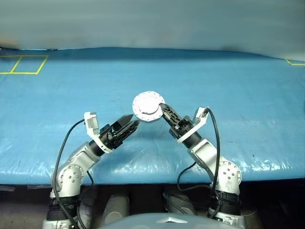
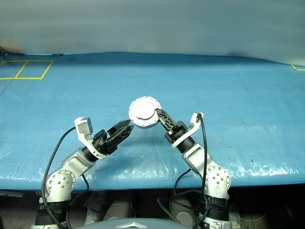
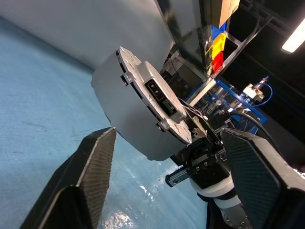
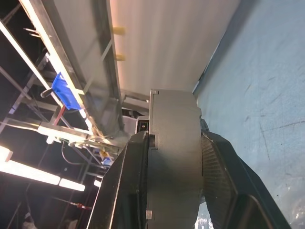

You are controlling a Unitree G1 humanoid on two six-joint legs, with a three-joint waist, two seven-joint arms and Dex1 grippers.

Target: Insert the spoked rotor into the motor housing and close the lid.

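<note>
Held up above the middle of the blue table cover (image 1: pixel 248 90) between the two arms: the motor housing (image 1: pixel 147 106), a round, shallow silver can, pale and matt on its flat face, with a ring of small bolt heads round a thin flange at the rim. Clamped across its thickness by the right gripper (image 1: pixel 164 109), one black finger on each flat face, as seen in the right wrist view, where the grey metal edge (image 4: pixel 174 157) sits between the two dark, finely textured pads. On the face shown in the left wrist view, a raised plate with a small dark rectangular socket (image 3: pixel 159 95) and notched lugs along the flange. Just left of the housing and slightly nearer, the left gripper (image 1: pixel 134 123), jaws spread wide and empty, tips pointing toward the can's lower left edge without touching it; finger pads (image 3: pixel 95 162) black with a woven, carbon-like grain. Both wrists with white plastic brackets and black cables (image 1: pixel 64 148) looping back toward the near edge. Table cover a glossy, slightly wrinkled plastic sheet, shiny with reflections along the near edge, bare around the arms. At the far left corner, yellow tape (image 1: pixel 28 64) laid in rectangular outlines; another yellow corner mark (image 1: pixel 295 62) at the far right. Beyond the table, a plain pale wall (image 1: pixel 152 21). Behind the housing in the wrist views, a metal frame with blue bins (image 4: pixel 64 90) and lit strip lamps.
</note>
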